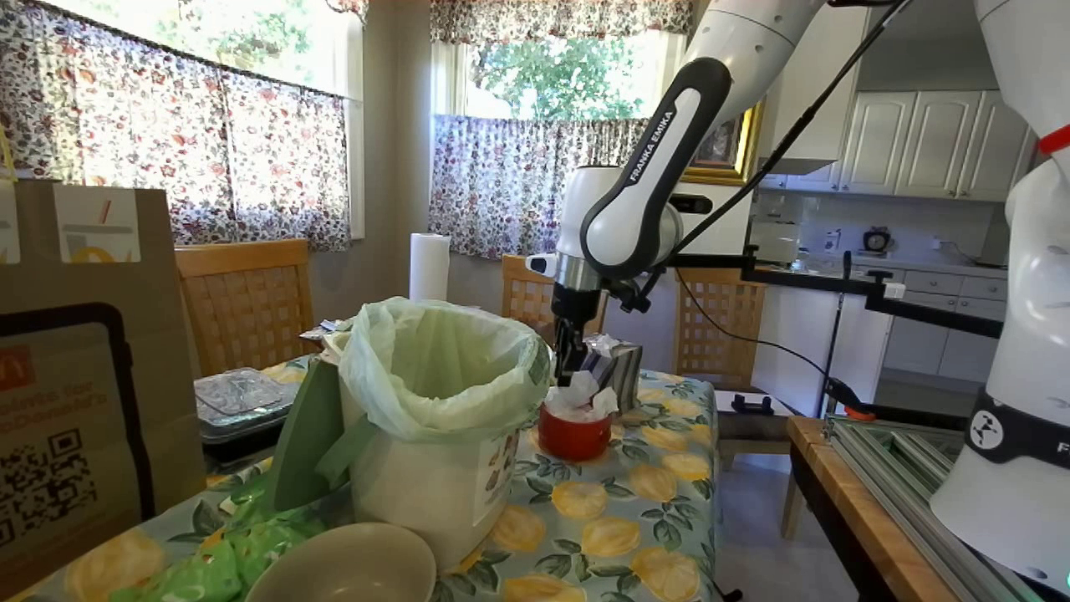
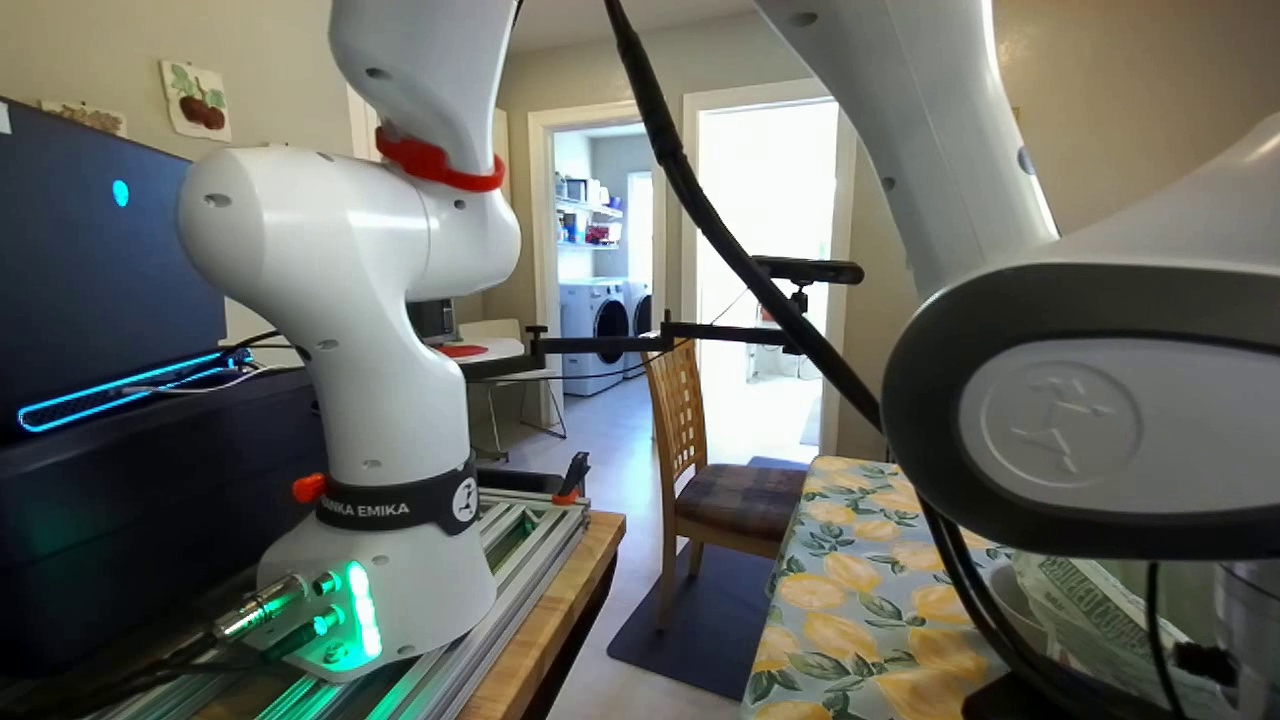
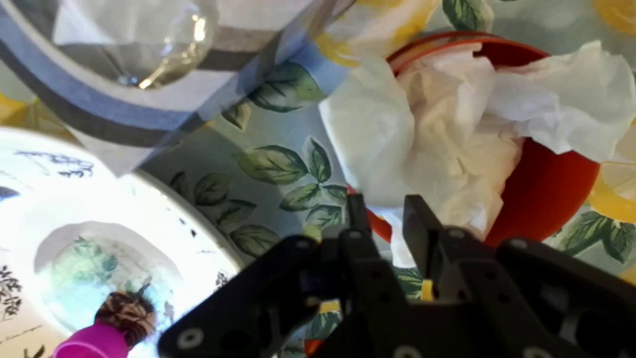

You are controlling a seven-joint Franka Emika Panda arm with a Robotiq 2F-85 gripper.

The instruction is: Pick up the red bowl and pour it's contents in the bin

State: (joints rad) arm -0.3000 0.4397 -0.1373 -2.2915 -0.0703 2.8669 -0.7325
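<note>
One red bowl [image 1: 575,439] — crumpled paper [image 3: 449,144] inside

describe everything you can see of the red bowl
The red bowl is small, round, steep-sided and plastic-looking. It sits upright on the lemon-print tablecloth, near the bin. Crumpled white paper rises out of it and sticks out past the rim. The closing hand is at the rim; whether they touch isn't clear.

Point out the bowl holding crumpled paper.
The red bowl, by the tool: white paper sticks up past its rim. The beige bowl, beside the bin, shows none.
</note>
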